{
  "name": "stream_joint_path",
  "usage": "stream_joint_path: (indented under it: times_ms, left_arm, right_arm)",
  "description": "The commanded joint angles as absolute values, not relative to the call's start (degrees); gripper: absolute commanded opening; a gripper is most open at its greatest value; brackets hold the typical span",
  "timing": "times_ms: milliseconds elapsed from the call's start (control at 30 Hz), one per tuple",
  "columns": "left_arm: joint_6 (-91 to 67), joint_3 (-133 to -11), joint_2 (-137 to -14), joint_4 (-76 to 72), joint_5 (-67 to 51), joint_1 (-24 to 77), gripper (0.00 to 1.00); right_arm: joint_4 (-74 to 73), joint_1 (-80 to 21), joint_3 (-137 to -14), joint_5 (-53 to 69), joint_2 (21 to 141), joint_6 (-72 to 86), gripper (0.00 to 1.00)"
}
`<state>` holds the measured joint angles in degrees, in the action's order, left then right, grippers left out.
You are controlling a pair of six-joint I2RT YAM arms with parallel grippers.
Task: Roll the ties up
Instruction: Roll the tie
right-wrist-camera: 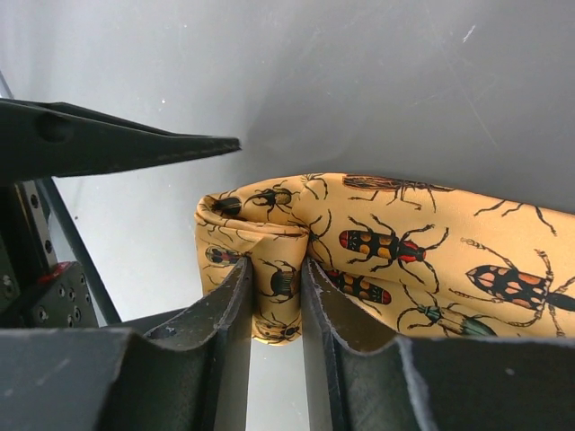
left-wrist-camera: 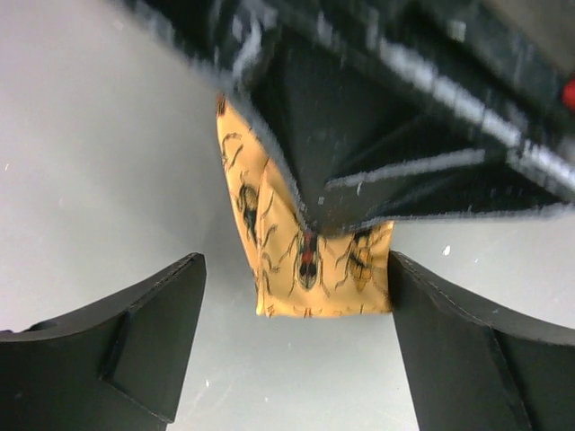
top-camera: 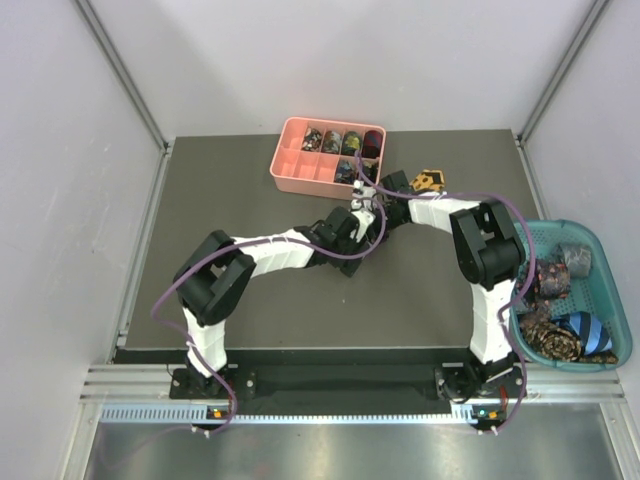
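The yellow beetle-print tie (right-wrist-camera: pixel 404 242) lies on the table (top-camera: pixel 250 300) near its middle, just in front of the pink tray (top-camera: pixel 300 172). Its end is doubled over into a first loose turn. Your right end effector (right-wrist-camera: pixel 277 274) is narrow and nipped on that turn, with a finger (right-wrist-camera: pixel 225 314) on each side of the fold. The rest of the tie runs flat away to one side. Your left end effector (left-wrist-camera: pixel 295 265) stands wide and holds nothing. Its jaws straddle the tie's end, and the right one's dark body overhangs the cloth between them.

I judge you are at the very start of the roll, so this first turn decides the coil.

- **Wind, don't drag:** Grip the fold firmly with the right and turn the wrist, so the cloth laps onto itself.
- **Watch the edges:** The fold looks bunched at its outer end, and a crooked core is likely to cone out as it grows.
- **Use the left for tension:** Press the flat length down or pinch it lightly, so it pulls against the wind.
- **Stay clear of the right's fingers:** The two sit close, and closing there could clamp a finger rather than cloth.

Leave the ties (top-camera: pixel 560 335) in the basket (top-camera: pixel 575 224) for later.
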<state>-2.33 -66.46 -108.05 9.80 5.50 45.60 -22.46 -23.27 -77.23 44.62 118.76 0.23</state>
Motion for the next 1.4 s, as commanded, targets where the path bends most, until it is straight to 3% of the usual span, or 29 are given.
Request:
stream_joint_path:
  times_ms: [0, 167, 533, 800, 1133, 1367]
  left_arm:
    - [-0.9, -69.4, -110.1, 11.5, 2.1, 45.2, 0.84]
    - [-1.1, -69.4, -110.4, 10.8, 0.3, 45.2, 0.82]
    - [-1.1, -70.2, -113.1, 10.4, 0.3, 45.4, 0.65]
    - [-1.2, -68.4, -112.0, 11.6, 0.7, 45.4, 0.51]
    - [-0.7, -69.8, -115.3, 14.0, 0.8, 46.2, 0.47]
    - [-1.1, -70.6, -116.6, 15.1, 0.5, 46.2, 0.46]
  right_arm:
    - [-20.0, -24.8, -75.8, 40.4, 118.0, -1.5, 0.24]
    - [-19.9, -24.6, -75.6, 40.3, 117.9, -1.4, 0.24]
    - [-19.3, -24.3, -74.9, 40.4, 117.2, -1.0, 0.25]
    - [-18.2, -23.0, -74.6, 41.1, 116.6, 1.4, 0.35]
    - [-11.0, -16.5, -71.4, 42.3, 110.0, 11.2, 0.45]
    - [-0.4, -10.6, -63.2, 37.9, 102.4, 20.6, 0.45]
